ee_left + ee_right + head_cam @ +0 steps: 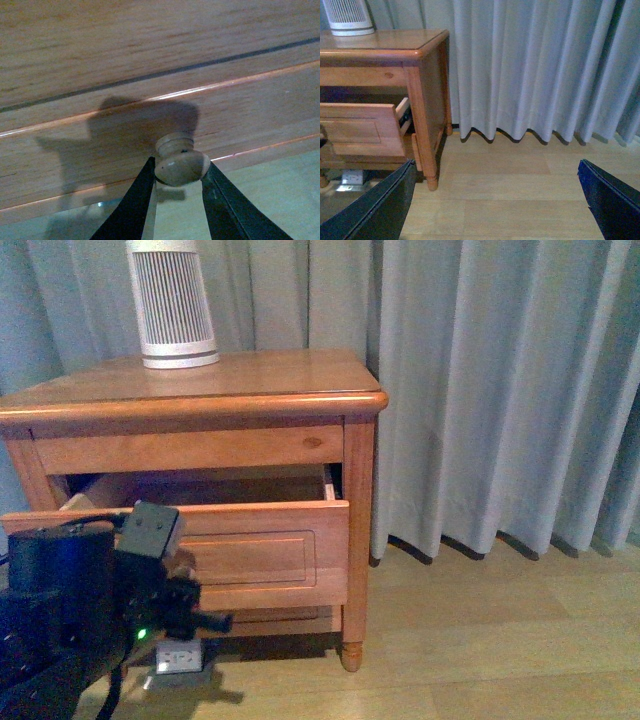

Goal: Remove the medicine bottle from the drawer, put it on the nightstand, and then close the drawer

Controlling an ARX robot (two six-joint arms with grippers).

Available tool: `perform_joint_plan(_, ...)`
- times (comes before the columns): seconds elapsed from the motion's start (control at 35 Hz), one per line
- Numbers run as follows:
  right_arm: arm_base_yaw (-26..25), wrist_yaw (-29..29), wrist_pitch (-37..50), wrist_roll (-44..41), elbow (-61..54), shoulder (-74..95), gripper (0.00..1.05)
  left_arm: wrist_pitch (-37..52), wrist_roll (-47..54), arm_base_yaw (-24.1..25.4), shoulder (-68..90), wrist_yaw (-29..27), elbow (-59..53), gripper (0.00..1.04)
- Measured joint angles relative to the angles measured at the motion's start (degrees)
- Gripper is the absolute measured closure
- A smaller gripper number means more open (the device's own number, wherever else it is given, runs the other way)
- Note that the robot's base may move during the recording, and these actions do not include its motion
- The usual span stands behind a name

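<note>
Medicine bottle isn't visible in any view. Presumably it's inside the drawer [262, 555], hidden behind the front panel.

Left claw [179, 172]: closed down onto the drawer's round knob [180, 159], one finger against each side, holding nothing else. The drawer is pulled partway out of the bedside table [300, 375]. The front view shows only a slice of the inside, with no bottle in it. So relative to the left claw, the bottle is somewhere behind and above the knob; exact spot can't tell.

Right claw [496, 165]: spread wide, empty, over bare floor, well off to the side of the drawer.

Ribbed white device [172, 305] stands on the table top, above the drawer, toward the back.

Handling guess: small plastic bottle, so light and rigid, with smooth walls that may slip, and easy to tip. Pinch across the body just under the cap, coming from above. The drawer likely needs to open further for reach.
</note>
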Motion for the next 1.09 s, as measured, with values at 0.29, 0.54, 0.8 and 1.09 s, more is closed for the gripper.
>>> perform_joint_plan(0.29, 0.0, 0.0, 0.0, 0.0, 0.0, 0.0, 0.07, 2.8, 0.2, -0.5, -6.8, -2.9, -19.0, 1.02)
perform_joint_plan(0.54, 0.0, 0.0, 0.0, 0.0, 0.0, 0.0, 0.07, -1.7, -3.3, -2.3, -14.9, -4.1, -23.5, 1.02)
perform_joint_plan(0.8, 0.0, 0.0, 0.0, 0.0, 0.0, 0.0, 0.07, -4.7, -5.7, -1.8, -27.2, -2.1, -27.6, 0.74)
perform_joint_plan(1.09, 0.0, 0.0, 0.0, 0.0, 0.0, 0.0, 0.07, -10.4, -8.6, 0.9, -54.6, -1.5, -29.6, 0.22)
